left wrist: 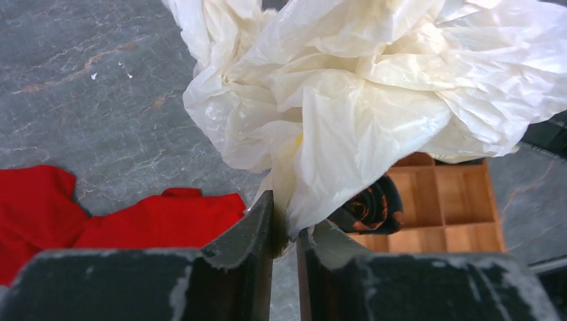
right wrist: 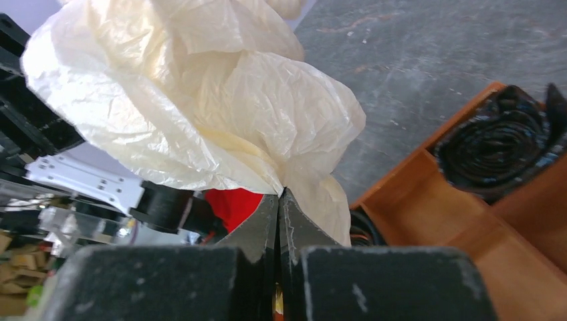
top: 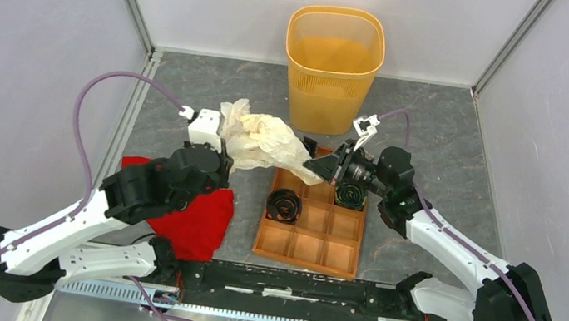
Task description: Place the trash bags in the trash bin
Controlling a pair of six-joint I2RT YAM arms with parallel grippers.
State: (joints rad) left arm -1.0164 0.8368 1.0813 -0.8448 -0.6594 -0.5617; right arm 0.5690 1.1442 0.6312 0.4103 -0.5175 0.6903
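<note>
One trash bag (top: 263,142), cream-white and crumpled, hangs bunched over the far left corner of the tray (top: 294,244), held up off the table (top: 434,148) between two claws. The left claw (left wrist: 284,221) comes in from the tray's left. Its two fingers are pressed nearly together, with a fold of the film loose between them as they open. The right claw (right wrist: 279,200) reaches across the far end of the tray from the right. Its fingers are closed tight on the bag's opposite edge, the tips meeting on the plastic.

One trash bin (top: 327,103), orange-yellow and see-through, stands upright beyond the tray's far end. It sits close to the tray but does not touch the bag. Its mouth is open, and no part of the bag is over the rim.

The tray itself is a single flat orange-brown box split into square compartments. Two dark rolls show plainly in it: one (top: 285,205) in the left column and one (top: 350,193) in the right column, just under the right claw's wrist.

One red cloth (top: 197,220) lies flat on the table a short way left of the tray, partly under the left arm.
</note>
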